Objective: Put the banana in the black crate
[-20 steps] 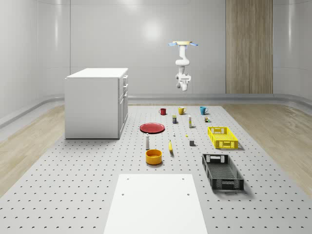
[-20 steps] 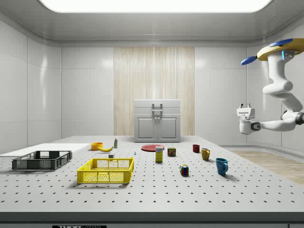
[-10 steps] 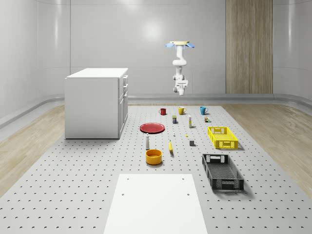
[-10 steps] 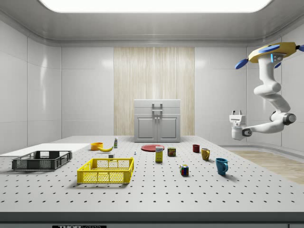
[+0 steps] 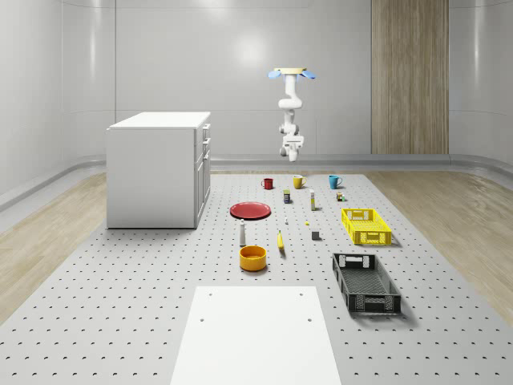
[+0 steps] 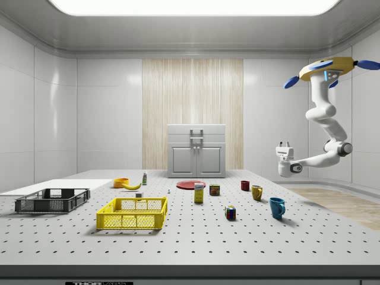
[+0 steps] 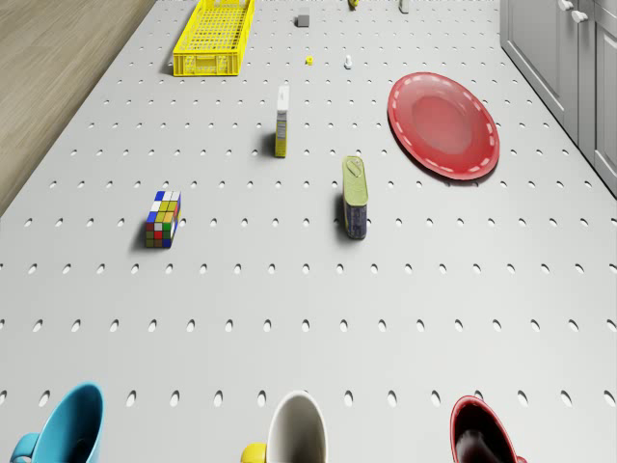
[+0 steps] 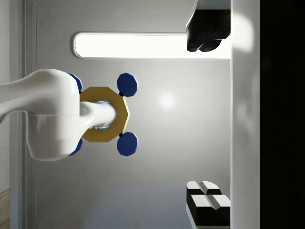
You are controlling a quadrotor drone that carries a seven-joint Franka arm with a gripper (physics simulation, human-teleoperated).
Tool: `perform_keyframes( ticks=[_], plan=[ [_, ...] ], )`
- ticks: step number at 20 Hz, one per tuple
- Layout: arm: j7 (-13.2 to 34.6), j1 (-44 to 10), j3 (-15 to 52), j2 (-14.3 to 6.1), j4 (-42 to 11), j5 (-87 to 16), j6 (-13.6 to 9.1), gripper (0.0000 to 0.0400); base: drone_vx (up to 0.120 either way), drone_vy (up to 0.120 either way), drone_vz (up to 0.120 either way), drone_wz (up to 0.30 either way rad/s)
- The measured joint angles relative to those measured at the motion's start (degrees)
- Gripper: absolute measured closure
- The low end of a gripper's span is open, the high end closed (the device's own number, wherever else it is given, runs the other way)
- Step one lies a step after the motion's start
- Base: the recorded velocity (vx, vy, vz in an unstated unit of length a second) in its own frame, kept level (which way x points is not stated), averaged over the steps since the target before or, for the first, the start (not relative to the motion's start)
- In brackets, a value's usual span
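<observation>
Hovering high over the far end of the pegboard table (image 5: 120, 321), the drone (image 5: 292, 73) hangs above the row of mugs, and its arm folds down so that the gripper (image 6: 284, 144) sits in open air with its fingers pointing up towards the ceiling; in the wrist view the two fingertips (image 8: 206, 37) stand wide apart with nothing between them, so the hand is open and empty. Reading the side view from its left, everything the job needs lies well away from the gripper and far below it: the black crate (image 6: 52, 199) is farthest off, empty as far as can be seen; next comes the orange bowl (image 6: 121, 182) with the banana (image 6: 132, 186) lying on the table just beside it; then the yellow crate (image 6: 133, 213), the red plate (image 6: 190, 184), and a few small tins and a colour cube (image 6: 230, 212). Nearest the gripper, almost beneath it, stand the red mug (image 6: 244, 185), the yellow mug (image 6: 256, 192) and the blue mug (image 6: 276, 207). I judge the task to be at its very start, in the approach stage, with the banana untouched. The next move seems to call for carrying the drone along the table until it is over the banana, turning the wrist so the open fingers face down, and lowering them either side of the fruit across its narrow width.
</observation>
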Motion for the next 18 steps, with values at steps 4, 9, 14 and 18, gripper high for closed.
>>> perform_keyframes(
  ticks=[4, 9, 14, 18],
  plan=[
    [-0.01, -0.03, 0.02, 0.07, 0.32, 0.01, -0.08, 0.0000, 0.120, -0.120, 0.000, 0.000],
    [-0.03, -0.07, 0.05, 0.00, 0.37, 0.01, 0.03, 0.0000, 0.120, -0.120, 0.000, 0.000],
    [-0.04, -0.10, 0.08, -0.13, 0.28, 0.00, 0.21, 0.0000, 0.120, -0.120, 0.000, 0.000],
    [-0.04, -0.13, 0.12, -0.24, 0.17, -0.04, 0.37, 0.0000, 0.120, -0.120, 0.000, 0.000]
  ],
)
